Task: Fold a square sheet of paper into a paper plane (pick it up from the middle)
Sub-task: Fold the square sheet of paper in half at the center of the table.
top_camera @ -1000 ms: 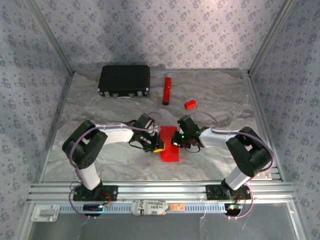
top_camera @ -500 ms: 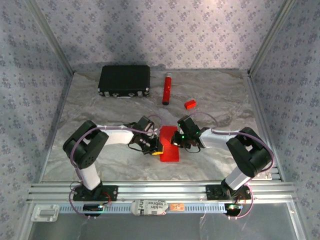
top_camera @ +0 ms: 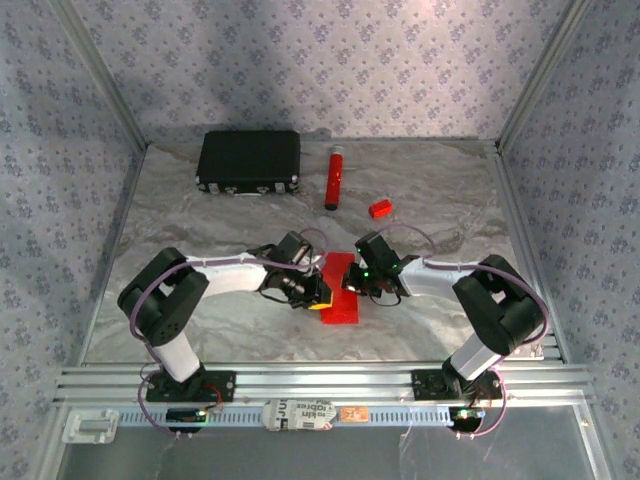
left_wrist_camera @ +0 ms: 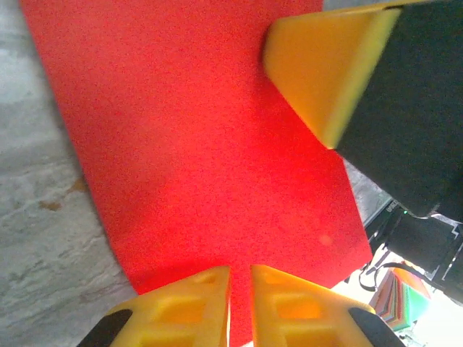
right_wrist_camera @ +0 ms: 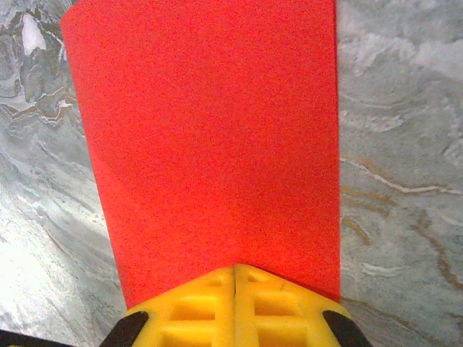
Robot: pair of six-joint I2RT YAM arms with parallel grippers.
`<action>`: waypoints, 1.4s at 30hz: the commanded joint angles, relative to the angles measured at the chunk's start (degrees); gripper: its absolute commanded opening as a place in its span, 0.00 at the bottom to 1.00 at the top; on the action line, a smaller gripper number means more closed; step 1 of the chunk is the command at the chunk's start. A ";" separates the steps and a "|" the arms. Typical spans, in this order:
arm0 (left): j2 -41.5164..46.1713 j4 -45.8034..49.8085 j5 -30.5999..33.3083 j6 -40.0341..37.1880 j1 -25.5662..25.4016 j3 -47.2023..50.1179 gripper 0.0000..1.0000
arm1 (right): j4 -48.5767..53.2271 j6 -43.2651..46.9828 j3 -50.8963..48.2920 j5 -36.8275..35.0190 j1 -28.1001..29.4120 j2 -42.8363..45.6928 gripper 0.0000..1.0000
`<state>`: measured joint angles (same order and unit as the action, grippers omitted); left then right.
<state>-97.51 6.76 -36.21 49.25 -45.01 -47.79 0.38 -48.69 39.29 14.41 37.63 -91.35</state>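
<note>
Looks early in the job. Finds the square sheet of paper (top_camera: 338,292) flat on the table (top_camera: 430,200), at the middle between the two arms, as a narrow red rectangle rather than a square. Probably doubled along a centre fold, judging by the shape. Shows no slanted nose folds, no wings and nothing like the paper plane yet, which leaves all of that to do.

Meets one long edge with the right gripper (top_camera: 350,283), fingers pressed fully together; cannot tell whether pinching the paper or only holding it down. Meets the opposite edge with the left gripper (top_camera: 316,296), fingers almost together with a thin slit between — cannot tell whether anything is gripped.

Reads nothing on the sheet, plain matte red. Spots dark print on a white sticker (top_camera: 300,414) on the front rail — too small to make out.
</note>
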 commanded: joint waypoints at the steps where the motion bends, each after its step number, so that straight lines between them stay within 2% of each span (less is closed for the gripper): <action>1: -1.80 -1.36 -0.43 0.66 -0.28 2.78 0.15 | 7.64 -0.70 -2.79 -2.72 0.36 -1.09 0.00; 8: -2.84 -0.63 0.65 -0.59 -0.34 5.96 0.14 | 7.20 -0.77 -3.14 -2.86 0.35 -1.27 0.00; 24: 0.74 5.05 5.06 -4.51 -3.26 4.50 0.14 | 7.08 -0.88 -3.27 -3.00 0.33 -1.64 0.00; 42: 4.35 8.17 6.71 -8.06 -4.80 5.68 0.15 | 7.10 -0.97 -3.25 -2.99 0.22 -2.03 0.00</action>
<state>-94.35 10.74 -30.13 42.83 -48.97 -43.16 -0.30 -48.88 38.74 14.35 37.65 -91.11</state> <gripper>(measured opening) 0.152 0.052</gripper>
